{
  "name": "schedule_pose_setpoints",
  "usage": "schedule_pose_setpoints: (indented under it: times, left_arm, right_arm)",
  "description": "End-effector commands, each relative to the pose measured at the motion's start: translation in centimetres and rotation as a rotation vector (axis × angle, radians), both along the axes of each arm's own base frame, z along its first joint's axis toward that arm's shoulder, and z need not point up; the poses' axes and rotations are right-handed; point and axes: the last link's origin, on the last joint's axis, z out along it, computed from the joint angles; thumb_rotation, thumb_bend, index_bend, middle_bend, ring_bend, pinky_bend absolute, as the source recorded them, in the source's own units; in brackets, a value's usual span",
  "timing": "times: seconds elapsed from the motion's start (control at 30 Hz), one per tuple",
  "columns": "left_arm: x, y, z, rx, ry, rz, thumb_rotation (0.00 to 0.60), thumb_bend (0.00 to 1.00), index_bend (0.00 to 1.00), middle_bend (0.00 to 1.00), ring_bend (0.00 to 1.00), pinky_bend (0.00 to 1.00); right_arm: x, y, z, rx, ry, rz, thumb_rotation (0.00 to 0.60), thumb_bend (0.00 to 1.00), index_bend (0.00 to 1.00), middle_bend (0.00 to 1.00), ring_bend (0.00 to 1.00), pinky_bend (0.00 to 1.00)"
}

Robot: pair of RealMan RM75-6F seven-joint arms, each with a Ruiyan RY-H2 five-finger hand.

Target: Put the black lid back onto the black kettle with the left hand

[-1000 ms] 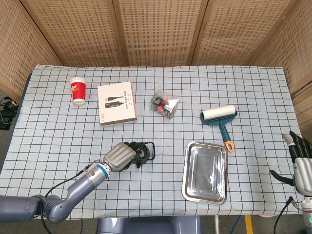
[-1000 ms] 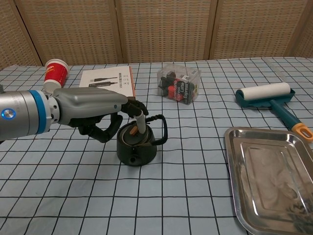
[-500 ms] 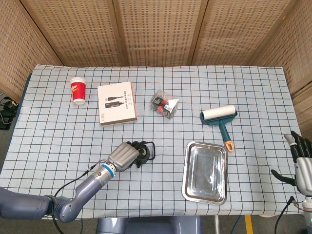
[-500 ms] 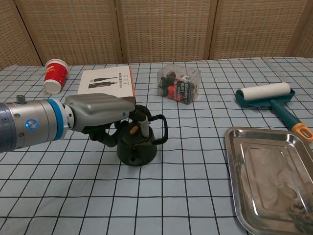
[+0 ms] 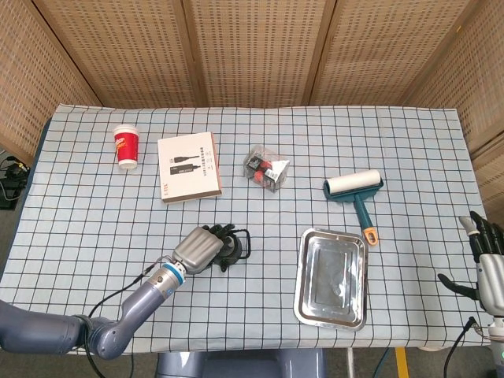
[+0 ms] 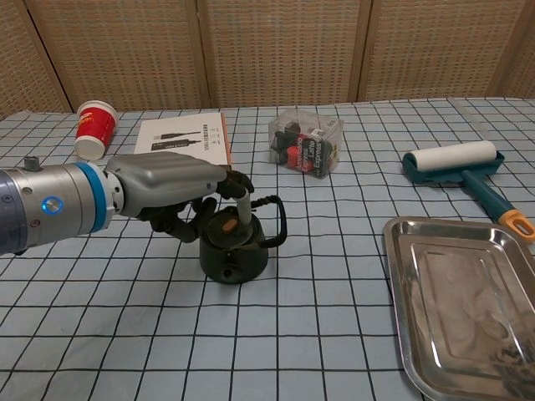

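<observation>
A table covered with a pale blue checked cloth carries everything. Along its far side stand a red paper cup, a flat white box just right of it, and a clear packet of small items near the middle, with a teal lint roller further right. Nearer the front edge the black kettle sits left of centre, and a steel tray lies to its right, well apart from it.
</observation>
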Motion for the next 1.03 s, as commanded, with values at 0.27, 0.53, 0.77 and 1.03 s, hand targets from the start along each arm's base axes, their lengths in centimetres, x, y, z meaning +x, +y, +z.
schedule_pose_setpoints:
  times: [0.27, 0.53, 0.77, 1.03]
  left_arm:
    - [-0.1, 0.9, 5.6, 0.109, -0.087, 0.005, 0.6, 0.9, 0.2, 0.02, 0.08, 0.23]
    - [-3.9, 1.6, 11.4, 0.286, -0.056, 0.097, 0.6, 0.0, 0.0, 0.0, 0.0, 0.0]
    - [-9.8, -0.9, 15.3, 0.509, -0.079, 0.199, 0.6, 0.0, 0.0, 0.0, 0.0, 0.0]
    - [-15.5, -5.6, 17.0, 0.595, -0.105, 0.292, 0.6, 0.0, 0.0, 0.0, 0.0, 0.0]
  right_arm:
    - [0.1, 0.0, -0.2, 0.006, 0.004, 0.003, 0.6, 0.21, 0.0, 0.0, 0.0, 0.0]
    - [0.3, 0.1, -0.5, 0.016, 0.012, 0.009, 0.6, 0.21, 0.0, 0.0, 0.0, 0.0]
    - [0.5, 0.2, -0.8, 0.02, 0.02, 0.016, 0.6, 0.21, 0.0, 0.0, 0.0, 0.0]
    - [0.8, 0.4, -0.7, 0.018, 0.021, 0.025, 0.6, 0.21, 0.0, 0.0, 0.0, 0.0]
